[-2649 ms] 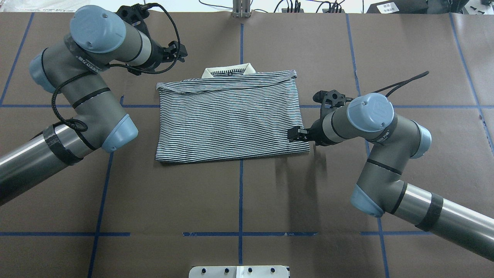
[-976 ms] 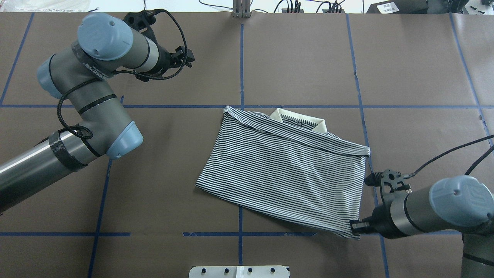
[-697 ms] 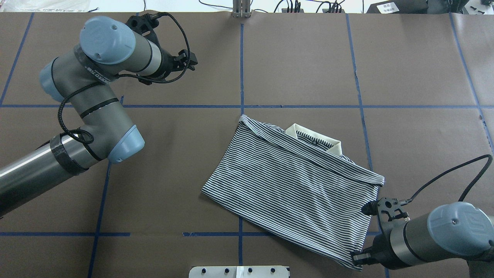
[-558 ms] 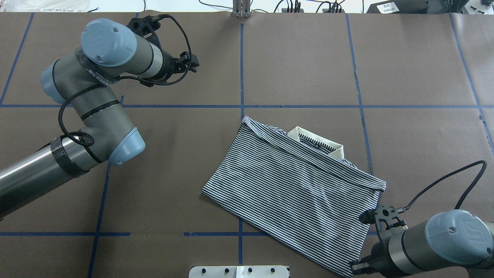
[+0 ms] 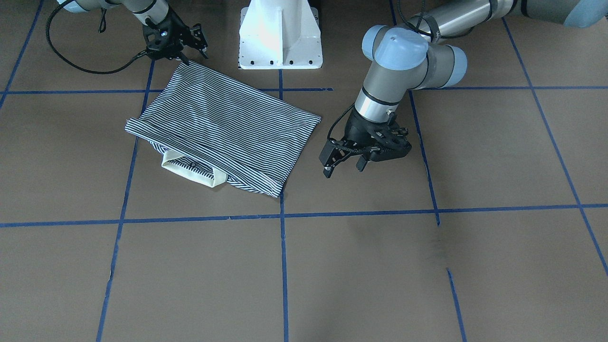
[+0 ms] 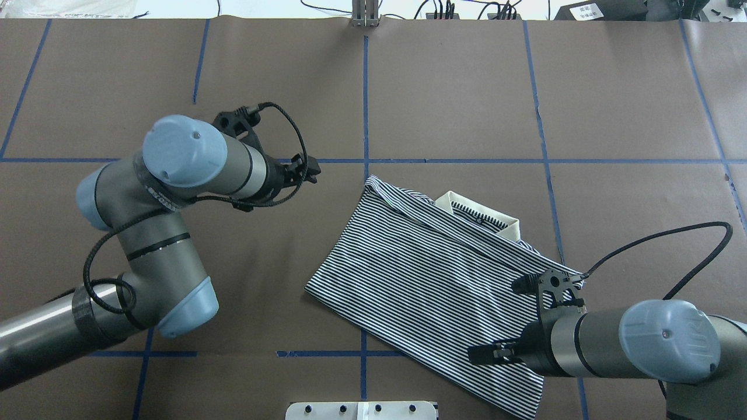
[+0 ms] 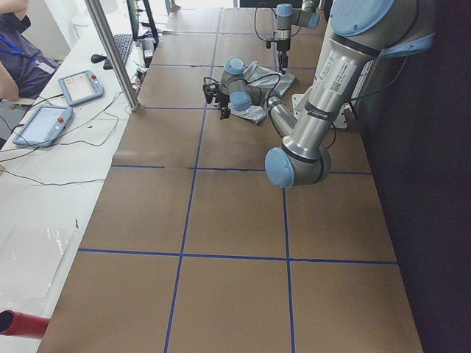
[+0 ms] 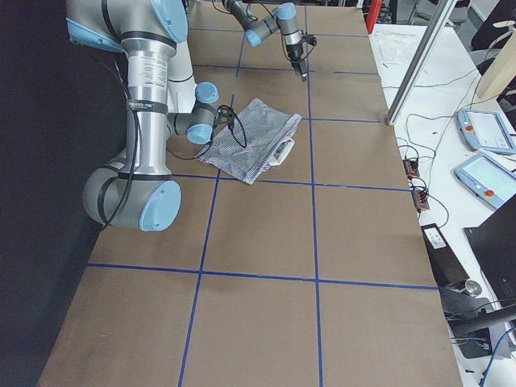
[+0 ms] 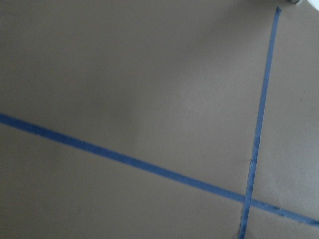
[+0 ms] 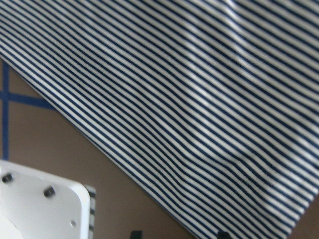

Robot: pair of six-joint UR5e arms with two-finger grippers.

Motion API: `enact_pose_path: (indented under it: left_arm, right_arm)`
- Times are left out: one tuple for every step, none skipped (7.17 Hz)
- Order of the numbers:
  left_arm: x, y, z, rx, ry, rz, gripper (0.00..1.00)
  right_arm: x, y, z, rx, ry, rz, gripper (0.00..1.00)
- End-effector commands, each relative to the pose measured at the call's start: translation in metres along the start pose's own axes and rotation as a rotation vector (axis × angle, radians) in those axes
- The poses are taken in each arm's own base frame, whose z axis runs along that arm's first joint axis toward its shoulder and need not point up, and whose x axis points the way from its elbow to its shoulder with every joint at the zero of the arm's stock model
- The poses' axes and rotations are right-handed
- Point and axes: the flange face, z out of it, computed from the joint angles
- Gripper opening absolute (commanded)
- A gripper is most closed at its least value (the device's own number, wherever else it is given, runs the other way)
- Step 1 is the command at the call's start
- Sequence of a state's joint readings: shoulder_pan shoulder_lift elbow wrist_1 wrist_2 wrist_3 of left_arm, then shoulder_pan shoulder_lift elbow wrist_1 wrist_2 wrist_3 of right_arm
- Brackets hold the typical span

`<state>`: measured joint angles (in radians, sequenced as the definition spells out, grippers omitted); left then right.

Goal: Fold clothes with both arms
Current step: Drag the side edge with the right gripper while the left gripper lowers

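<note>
- Fingers: left fingers spread, empty; right fingers spread over the shirt, gripping nothing
- Shirt looks light, limp, likely slides on the counter; you'd best pinch its corners through all layers

The brown table, marked with blue tape lines, is carrying one folded striped polo shirt, lying askew.

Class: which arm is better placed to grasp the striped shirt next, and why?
Right, probably. The right tool is open by the near corner of the shirt, its camera filled with stripes; the left tool is open over bare table, apart from it.
</note>
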<state>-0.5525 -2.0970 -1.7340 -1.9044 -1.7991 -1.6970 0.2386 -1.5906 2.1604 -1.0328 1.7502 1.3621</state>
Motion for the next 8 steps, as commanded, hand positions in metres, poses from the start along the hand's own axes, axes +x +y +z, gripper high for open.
enact_pose_path:
  left_arm:
    - [-0.018,0.085,0.022,-0.085,-0.093,-0.135,0.92]
    - [-0.024,0.11,0.035,-0.074,-0.11,-0.144,0.89]
    - [-0.024,0.113,0.036,-0.071,-0.11,-0.142,0.89]
    - [-0.025,0.113,0.039,-0.069,-0.116,-0.142,0.86]
    - [-0.025,0.113,0.04,-0.069,-0.117,-0.142,0.83]
    - [-0.024,0.113,0.04,-0.068,-0.116,-0.143,0.78]
    - [-0.025,0.113,0.04,-0.067,-0.117,-0.142,0.74]
    - [-0.025,0.113,0.04,-0.068,-0.116,-0.143,0.68]
  right_arm:
    - [-0.01,-0.043,-0.018,0.122,-0.028,0.027,1.0]
    - [-0.017,-0.051,-0.022,0.135,-0.043,0.03,1.0]
    - [-0.019,-0.054,-0.022,0.141,-0.042,0.032,1.0]
    - [-0.014,-0.056,-0.015,0.142,-0.027,0.035,1.0]
    - [-0.013,-0.057,-0.016,0.145,-0.026,0.037,1.0]
    - [-0.013,-0.059,-0.017,0.147,-0.026,0.039,1.0]
    - [-0.012,-0.06,-0.018,0.147,-0.026,0.04,1.0]
    - [-0.012,-0.061,-0.018,0.147,-0.028,0.041,1.0]
